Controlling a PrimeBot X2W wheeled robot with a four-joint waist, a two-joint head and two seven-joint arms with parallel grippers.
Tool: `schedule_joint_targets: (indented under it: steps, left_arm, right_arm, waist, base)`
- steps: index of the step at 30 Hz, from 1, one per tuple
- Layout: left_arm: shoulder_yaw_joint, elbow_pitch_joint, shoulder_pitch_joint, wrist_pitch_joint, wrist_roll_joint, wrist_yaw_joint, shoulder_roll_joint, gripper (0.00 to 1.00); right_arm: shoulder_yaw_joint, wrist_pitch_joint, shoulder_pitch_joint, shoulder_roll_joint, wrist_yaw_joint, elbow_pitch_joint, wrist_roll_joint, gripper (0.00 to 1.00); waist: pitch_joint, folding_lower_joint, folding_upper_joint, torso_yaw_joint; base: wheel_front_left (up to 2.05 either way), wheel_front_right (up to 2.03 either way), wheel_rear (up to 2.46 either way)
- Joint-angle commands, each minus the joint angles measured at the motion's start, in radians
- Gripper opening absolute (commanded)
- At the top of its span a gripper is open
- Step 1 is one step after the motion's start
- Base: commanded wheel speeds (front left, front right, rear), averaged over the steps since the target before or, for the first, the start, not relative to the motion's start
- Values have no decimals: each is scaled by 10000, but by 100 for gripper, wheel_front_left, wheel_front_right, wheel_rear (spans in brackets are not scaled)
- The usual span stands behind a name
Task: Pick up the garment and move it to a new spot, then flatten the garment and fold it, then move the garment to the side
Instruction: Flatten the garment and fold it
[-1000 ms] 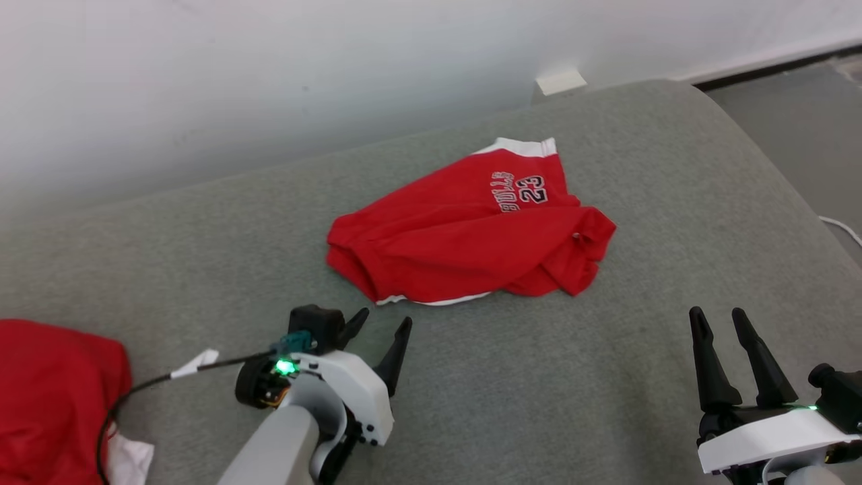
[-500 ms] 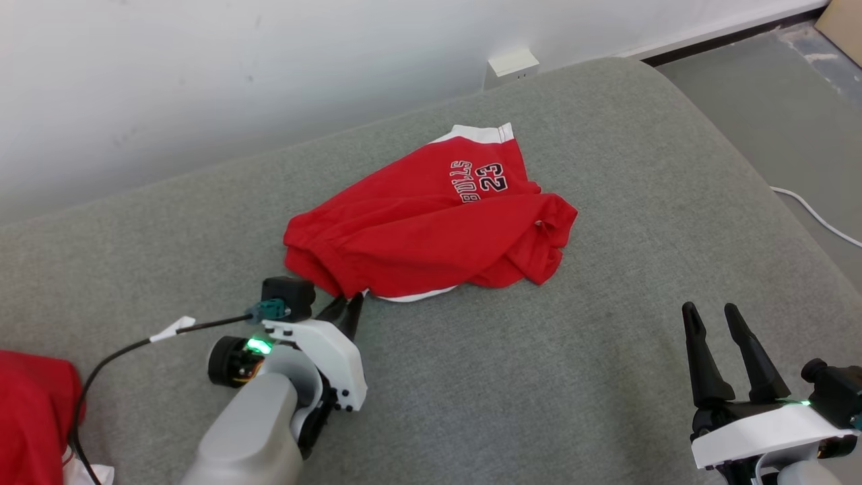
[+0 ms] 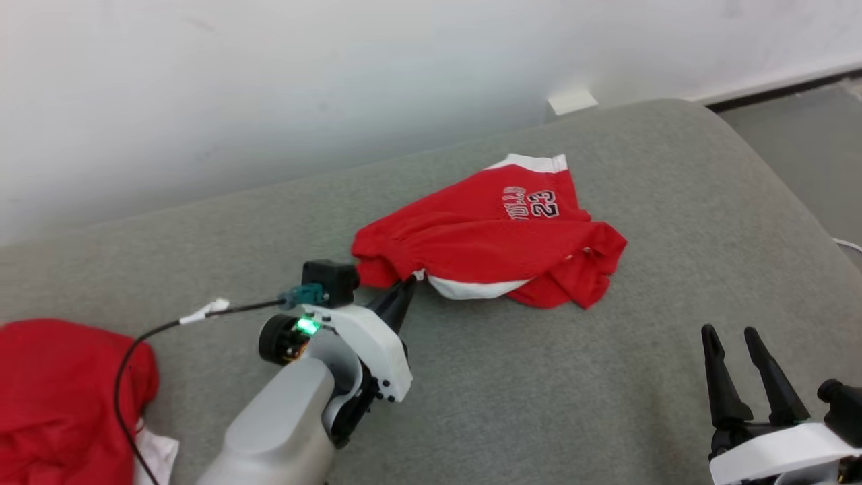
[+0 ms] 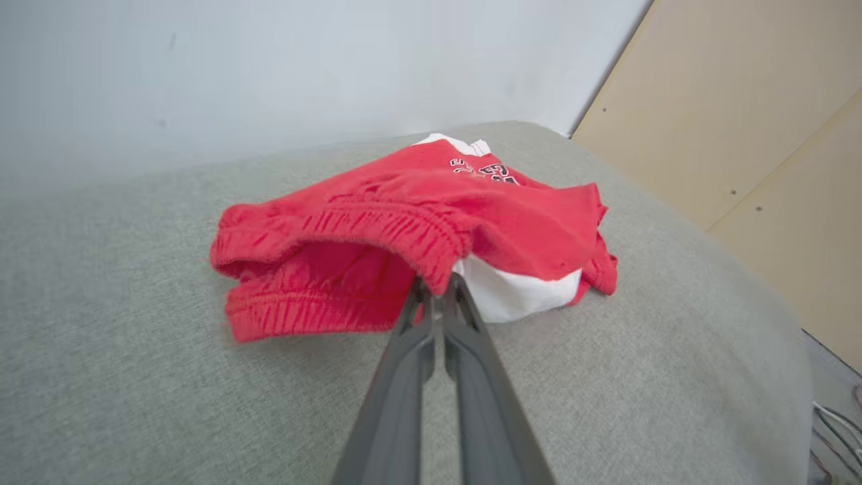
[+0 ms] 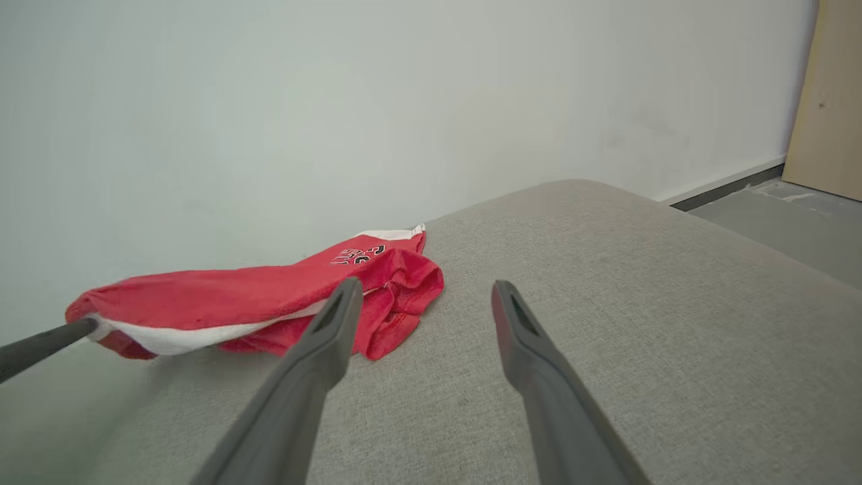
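My left gripper is closed tight on the elastic waistband of the red shorts, at the near corner beside a white panel; the rest of the shorts lies crumpled on the grey cushion, near the wall. My right gripper stands wide open, holds nothing, and is well apart from the cloth.

Lift procedure:
1. Raise slowly; I cannot tell how many layers the pinch holds, so slip is possible.
2. Continue until the far hem clears the cushion.
3. Carry to bare cushion, away from the second red garment.
4. Lower the far hem first; this should limit bunching.
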Motion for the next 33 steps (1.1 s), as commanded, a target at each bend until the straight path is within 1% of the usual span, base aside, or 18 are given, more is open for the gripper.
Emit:
schedule_joint_targets:
  steps: [1,2,3,4,5,6,9,11,13,16,19,24,26,29,30,31,32,33]
  left_arm:
    - [-61,-270,-6,195,-288,22,150,0]
    - [-220,-926,106,784,-838,23,437,0]
    - [-220,-926,106,784,-838,23,437,0]
    - [-312,-1265,218,1219,-1147,23,603,0]
    - [-439,-1949,396,2076,-1704,23,1047,0]
    - [-439,-1949,396,2076,-1704,23,1047,0]
    - [-562,-2978,739,3392,-2479,21,1826,0]
    - [-593,-3559,1048,4164,-2739,21,2407,0]
    - [-546,-4167,1440,4739,-3036,104,2897,0]
    - [-406,-5159,2147,5285,-3352,409,3459,0]
    - [-207,-6032,2977,5323,-3622,847,3896,0]
    - [-32,-6812,4339,4590,-3461,1454,4180,0]
    - [-15,-6855,4768,4209,-3517,1511,4024,0]
    - [-85,-6616,5099,3667,-3404,1430,3889,0]
    - [-51,-6559,5137,3437,-3421,1400,3763,33]
    - [-61,-6510,5166,3281,-3430,1325,3666,76]
    - [-77,-6472,5158,3138,-3368,1280,3626,100]
    - [-69,-6454,5089,2943,-3271,1208,3613,100]
  right_arm:
    - [-10,9,224,-104,3,83,30,100]
    - [46,7,269,-157,3,170,43,100]
    - [46,7,269,-157,3,170,43,100]
    - [113,20,299,-181,3,235,65,100]
    - [234,53,337,-216,3,350,90,100]
    - [234,53,337,-216,3,350,90,100]
    - [379,180,378,-255,3,511,193,100]
    - [460,253,420,-281,3,574,229,100]
    - [540,338,465,-295,3,631,286,100]
    - [596,399,514,-344,3,727,362,100]
    - [666,394,521,-385,3,781,424,100]
    - [695,362,524,-443,3,861,525,100]
    - [726,359,501,-481,3,891,580,100]
    - [775,380,442,-527,3,922,607,100]
    - [798,406,416,-542,3,927,618,100]
    - [809,418,399,-557,3,935,630,100]
    - [818,439,387,-588,3,943,630,100]
    - [825,459,380,-610,3,954,621,100]
  waist:
    - [-306,0,0,424]
    - [-444,0,0,692]
    - [-444,0,0,692]
    - [-513,0,0,821]
    - [-635,0,0,1046]
    - [-635,0,0,1046]
    - [-790,0,0,1319]
    - [-856,0,0,1460]
    - [-901,0,0,1556]
    - [-896,0,0,1681]
    - [-829,0,0,1759]
    - [-706,0,0,1849]
    - [-659,0,0,1885]
    - [-641,0,0,1966]
    - [-641,0,0,1995]
    - [-652,0,0,2030]
    - [-665,0,0,2063]
    - [-685,0,0,2095]
  base:
    - [0,0,0]
    - [0,0,0]
    - [0,0,0]
    - [0,0,0]
    - [0,0,0]
    - [0,0,0]
    - [0,0,0]
    - [0,0,0]
    - [0,0,0]
    - [0,0,0]
    - [0,0,0]
    - [0,0,0]
    - [0,0,0]
    - [0,0,0]
    - [0,0,0]
    - [0,0,0]
    - [0,0,0]
    - [0,0,0]
